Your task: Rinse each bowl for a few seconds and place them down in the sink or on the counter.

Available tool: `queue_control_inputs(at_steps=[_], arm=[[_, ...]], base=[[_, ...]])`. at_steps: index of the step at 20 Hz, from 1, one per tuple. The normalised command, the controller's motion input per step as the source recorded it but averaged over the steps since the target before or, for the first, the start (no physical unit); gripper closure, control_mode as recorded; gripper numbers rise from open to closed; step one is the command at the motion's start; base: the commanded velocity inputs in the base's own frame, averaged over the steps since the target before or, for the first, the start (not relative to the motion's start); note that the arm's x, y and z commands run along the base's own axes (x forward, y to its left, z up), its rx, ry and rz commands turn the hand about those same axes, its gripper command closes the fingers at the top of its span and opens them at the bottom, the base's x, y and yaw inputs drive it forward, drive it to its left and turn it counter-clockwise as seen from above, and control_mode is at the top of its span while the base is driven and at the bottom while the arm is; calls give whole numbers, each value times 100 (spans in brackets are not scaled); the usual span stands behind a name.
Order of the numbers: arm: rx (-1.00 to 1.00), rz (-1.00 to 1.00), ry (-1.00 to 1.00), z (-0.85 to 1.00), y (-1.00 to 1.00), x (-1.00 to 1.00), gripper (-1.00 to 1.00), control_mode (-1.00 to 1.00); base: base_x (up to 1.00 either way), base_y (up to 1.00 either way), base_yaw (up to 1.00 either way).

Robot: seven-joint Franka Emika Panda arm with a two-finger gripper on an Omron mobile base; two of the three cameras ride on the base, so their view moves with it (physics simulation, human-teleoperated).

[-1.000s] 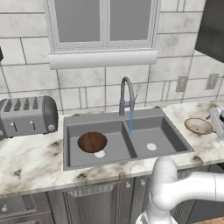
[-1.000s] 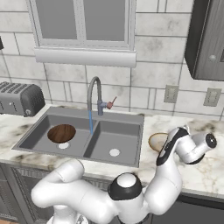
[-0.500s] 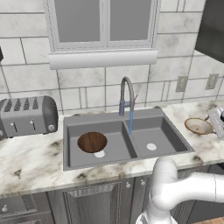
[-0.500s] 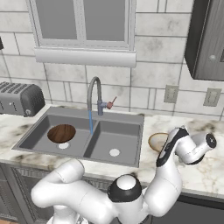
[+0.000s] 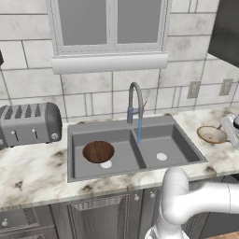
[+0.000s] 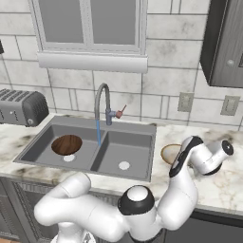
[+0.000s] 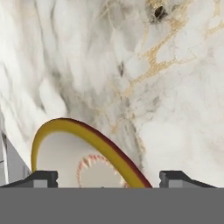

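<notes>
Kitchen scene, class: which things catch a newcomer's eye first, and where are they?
A thin blue stream runs from the gooseneck tap into the grey sink. A dark wooden bowl lies in its left basin. On the counter right of the sink, the gripper hangs over a pale bowl.

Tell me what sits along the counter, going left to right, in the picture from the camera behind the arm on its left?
Toaster → dark wooden bowl in the sink's left basin → tap with water running → right basin's drain → pale bowl on the counter → the robot's hand.
</notes>
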Motion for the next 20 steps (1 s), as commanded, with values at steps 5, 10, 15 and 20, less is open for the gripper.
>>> queue_control_inputs(at_steps=[5, 10, 15, 20], arm=[[0, 6, 10, -55, 17, 3, -100, -100], [0, 6, 10, -54, 8, 0, -100, -100], [0, 6, 9, -52, 9, 0, 100, -100], [0, 6, 6, -43, 3, 0, 100, -100]], base=[[0, 0, 0], [0, 0, 0], [0, 0, 0], [0, 0, 0]])
